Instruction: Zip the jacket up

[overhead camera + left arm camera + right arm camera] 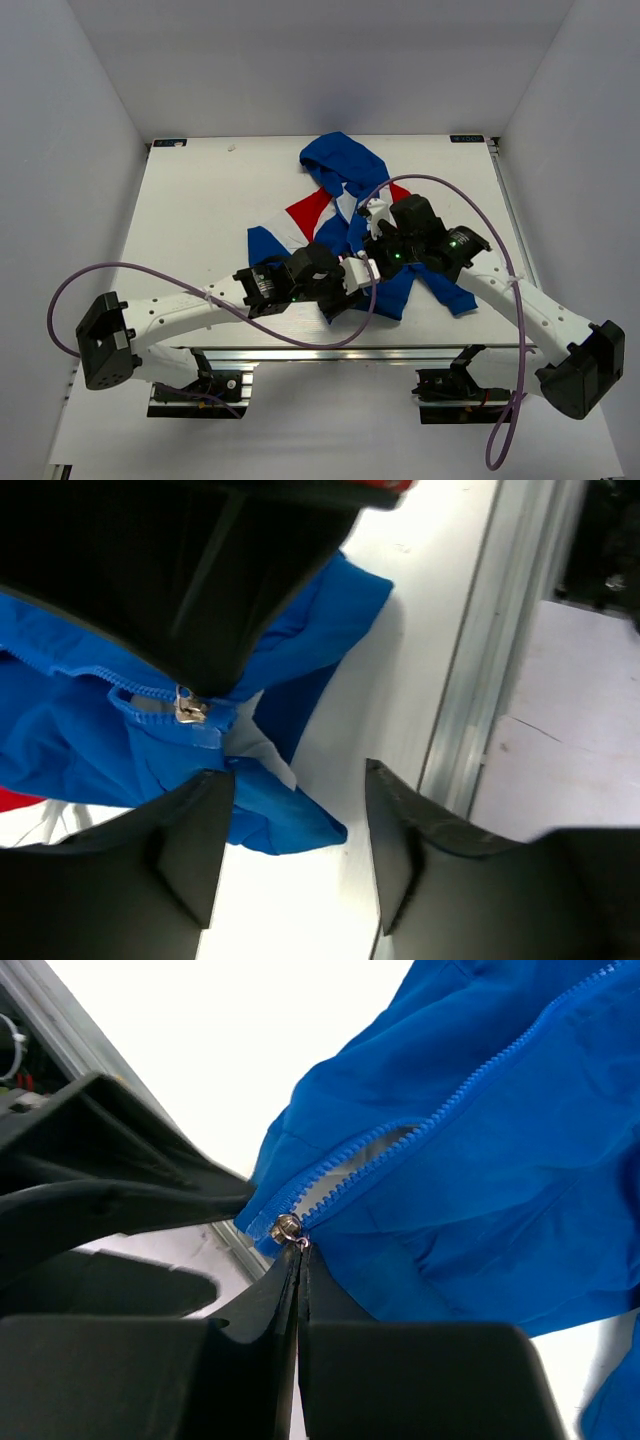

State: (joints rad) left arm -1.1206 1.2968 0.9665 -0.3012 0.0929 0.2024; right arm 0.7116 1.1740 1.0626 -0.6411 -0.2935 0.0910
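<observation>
The jacket (345, 205) lies right of centre on the table (200, 210), its long axis running far to near, with the hood toward the far edge and the hem close to the near rail (465, 690). The right gripper (300, 1260) is pinched closed on the zipper pull (300, 1244) at the hem end. The left gripper (295, 790) stands partly open astride the hem corner, not clamped on it. Bare tabletop spreads to the left
</observation>
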